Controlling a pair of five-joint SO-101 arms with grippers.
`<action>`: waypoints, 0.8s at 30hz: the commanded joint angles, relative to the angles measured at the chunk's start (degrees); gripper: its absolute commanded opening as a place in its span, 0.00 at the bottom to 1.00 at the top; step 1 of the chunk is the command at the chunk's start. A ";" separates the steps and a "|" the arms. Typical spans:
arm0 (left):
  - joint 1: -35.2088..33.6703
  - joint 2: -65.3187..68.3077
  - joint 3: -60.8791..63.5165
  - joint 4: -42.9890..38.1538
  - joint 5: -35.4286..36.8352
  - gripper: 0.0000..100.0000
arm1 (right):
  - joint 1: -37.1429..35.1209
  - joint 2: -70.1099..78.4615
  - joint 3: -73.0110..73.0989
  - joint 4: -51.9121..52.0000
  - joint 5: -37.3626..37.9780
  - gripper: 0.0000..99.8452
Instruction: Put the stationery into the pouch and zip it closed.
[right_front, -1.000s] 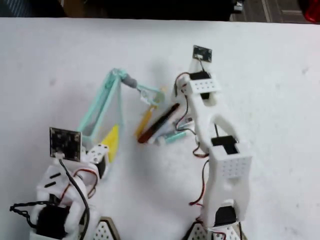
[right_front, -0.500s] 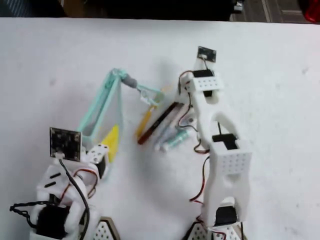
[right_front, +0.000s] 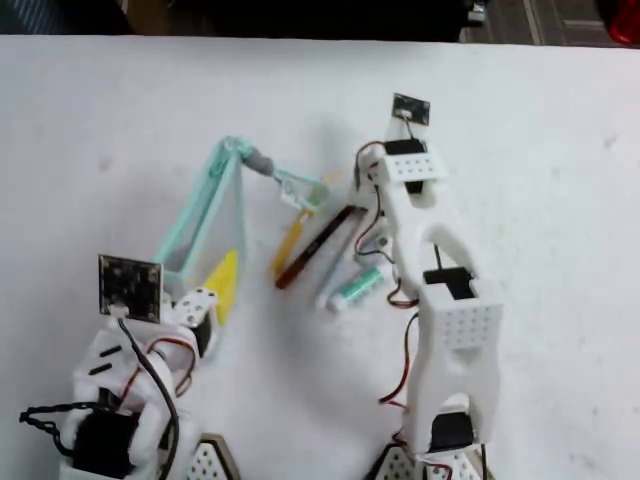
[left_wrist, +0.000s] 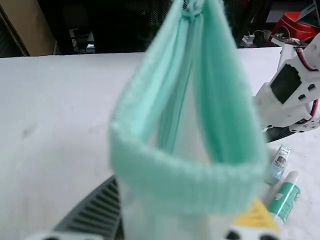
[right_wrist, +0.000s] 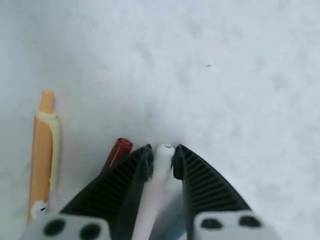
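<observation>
The mint green pouch (right_front: 198, 210) lies open on the white table, and my left gripper (right_front: 218, 287) is shut on its near edge. In the left wrist view the pouch (left_wrist: 190, 175) gapes wide between that gripper's (left_wrist: 175, 217) jaws. An orange pen (right_front: 290, 240), a dark red pen (right_front: 316, 245), a white pen (right_front: 338, 272) and a green-and-white tube (right_front: 357, 288) lie beside the pouch. My right gripper (right_wrist: 162, 154) is shut on the white pen (right_wrist: 156, 185), low at the table, with the dark red pen (right_wrist: 118, 150) and orange pen (right_wrist: 42, 150) alongside.
A grey zipper pull with a clear tag (right_front: 290, 182) lies at the pouch's far end, near the pens. A small pale tube (left_wrist: 280, 161) rests beside the green tube (left_wrist: 286, 192). The white table (right_front: 520, 120) spreads to the far side and right.
The right gripper shifted slightly away from the pouch. The white pen and green tube slid with it, toward the right arm's base. The left arm and pouch stayed put.
</observation>
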 joint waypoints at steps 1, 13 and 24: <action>-0.40 0.22 0.00 -0.70 1.14 0.21 | -0.22 -0.48 -1.32 1.36 0.09 0.06; -0.31 0.22 -0.09 -0.70 1.14 0.21 | 0.22 -5.32 -1.67 2.86 2.02 0.02; -0.04 0.22 1.14 -1.05 1.05 0.21 | 1.98 -31.60 -1.58 7.87 9.23 0.02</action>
